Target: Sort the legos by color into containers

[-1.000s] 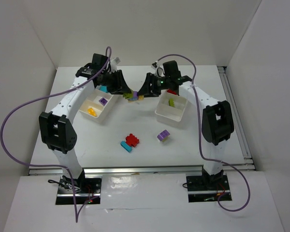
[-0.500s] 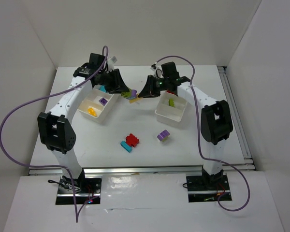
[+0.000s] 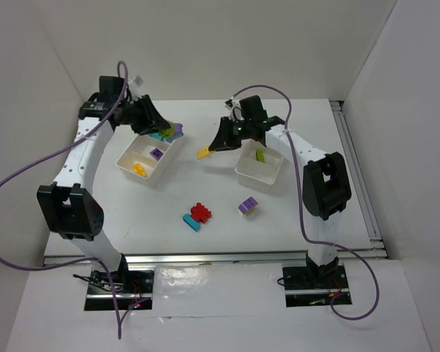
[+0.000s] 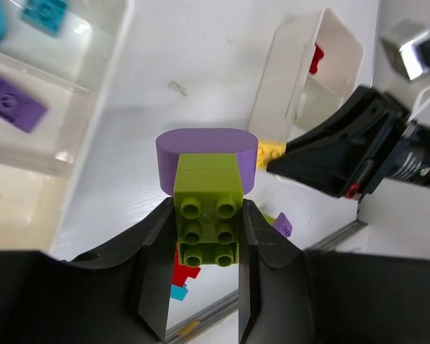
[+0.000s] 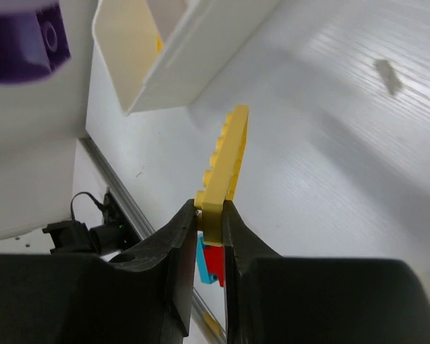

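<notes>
Both arms have pulled apart since a second ago: then the two end effectors met over the gap between the trays on one mixed cluster, now it's split. Now the left end effector (image 4: 206, 212) has swung back left and hangs over the far end of the left tray (image 3: 158, 178), jaws clamped on a lime brick (image 4: 208, 233) with a purple rounded piece (image 4: 206, 154) stuck on its far end. Meanwhile the right end effector (image 5: 209, 209) barely shifted, sits above the bench (image 3: 132, 213) between the trays, jaws gone from part-open to pinched on a thin yellow plate (image 5: 228, 154), held edge-on.

Hard to read:
- far compartment of the right tray (image 3: 255, 180) is behind my right wrist in the top view; left wrist view shows a red piece (image 4: 315, 61) in it, cut off by the wall.
- a purple blur (image 5: 21, 39) in the top-left corner of the right wrist view, cropped by the frame.
- the red-and-cyan cluster (image 3: 198, 215) on the near bench is half hidden behind the right end effector in that view.
- the second loose cluster (image 3: 248, 206) beside it: purple on top, pale underside, colour unclear.

Contents, left tray: cyan pieces (image 4: 46, 10) far end, purple brick (image 3: 156, 153) middle, yellow brick (image 3: 138, 169) near end. Right tray also has a lime piece (image 3: 260, 155); can't tell which compartment.
</notes>
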